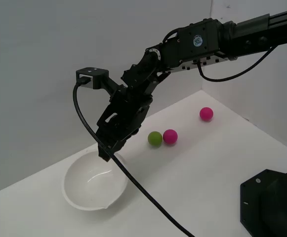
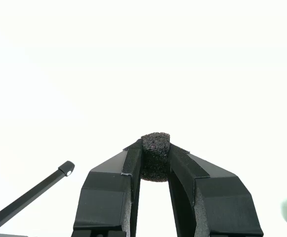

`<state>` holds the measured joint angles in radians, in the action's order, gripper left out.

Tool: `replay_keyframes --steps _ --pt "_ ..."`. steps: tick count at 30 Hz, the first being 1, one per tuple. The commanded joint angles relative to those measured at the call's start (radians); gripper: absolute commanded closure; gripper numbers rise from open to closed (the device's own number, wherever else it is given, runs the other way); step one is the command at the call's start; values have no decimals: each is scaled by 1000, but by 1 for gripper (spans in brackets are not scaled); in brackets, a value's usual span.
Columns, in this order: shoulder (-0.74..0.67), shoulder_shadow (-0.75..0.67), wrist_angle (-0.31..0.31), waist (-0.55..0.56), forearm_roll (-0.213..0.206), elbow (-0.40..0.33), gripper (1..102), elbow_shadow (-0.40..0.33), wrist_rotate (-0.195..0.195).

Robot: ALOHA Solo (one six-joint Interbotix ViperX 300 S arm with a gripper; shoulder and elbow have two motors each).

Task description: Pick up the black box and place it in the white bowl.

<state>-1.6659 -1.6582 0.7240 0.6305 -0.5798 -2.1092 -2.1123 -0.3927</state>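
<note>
The black box (image 2: 155,156) is a small matte black cube pinched between my gripper's two fingers in the wrist view. My gripper (image 2: 155,154) is shut on it. In the exterior view my gripper (image 1: 105,154) hangs pointing down just over the far rim of the white bowl (image 1: 95,183), which sits on the white table at the exterior view's left. The cube itself is hidden by the fingers in the exterior view. The bowl's inside looks bare.
A green ball (image 1: 155,138) and a pink ball (image 1: 170,136) lie side by side beyond the bowl, and another pink ball (image 1: 206,114) lies farther back. A black robot base (image 1: 274,202) stands at the exterior view's lower right. A black cable (image 1: 133,187) hangs across the bowl.
</note>
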Motion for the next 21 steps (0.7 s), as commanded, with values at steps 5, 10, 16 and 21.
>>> replay_keyframes --steps 5,10,16,21 --pt "-2 -5 -11 21 -34 20 100 28 0" --pt "15 11 -20 34 -35 29 100 37 0" --pt "21 17 -20 40 -38 43 100 49 0" --pt "21 17 -20 38 -72 43 86 51 -8"
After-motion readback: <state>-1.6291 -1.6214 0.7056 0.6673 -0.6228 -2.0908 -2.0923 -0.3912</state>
